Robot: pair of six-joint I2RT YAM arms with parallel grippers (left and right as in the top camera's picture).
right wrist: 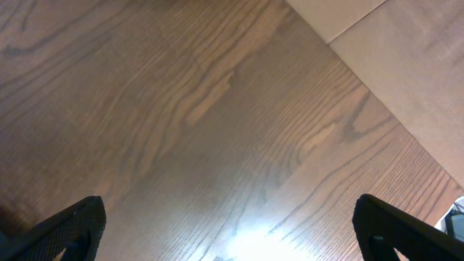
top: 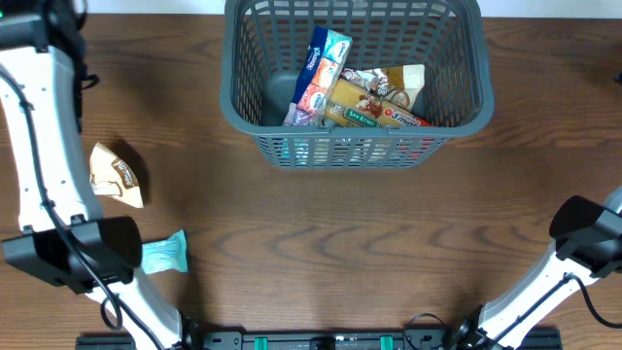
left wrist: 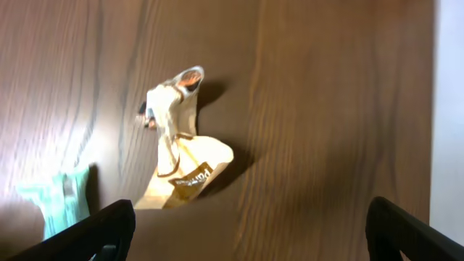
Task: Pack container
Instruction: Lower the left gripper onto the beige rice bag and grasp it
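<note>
The large dark grey plastic container (top: 350, 151), rectangular with slotted lattice walls, stands at 12 o'clock on the dark brown wood-grain tabletop (top: 321, 233). Inside it a glossy blue, white and orange packet (top: 321, 73) leans beside a flat yellow packet (top: 374, 97) at its 3 o'clock. A crumpled tan paper packet (top: 117, 175) lies at 9 o'clock on the tabletop, a mint-green packet (top: 163, 253) near it at 8 o'clock. The left gripper (left wrist: 254, 239) hangs spread wide above the tan paper packet, holding nothing. The right gripper (right wrist: 235, 239) is equally wide and empty over bare wood.
</note>
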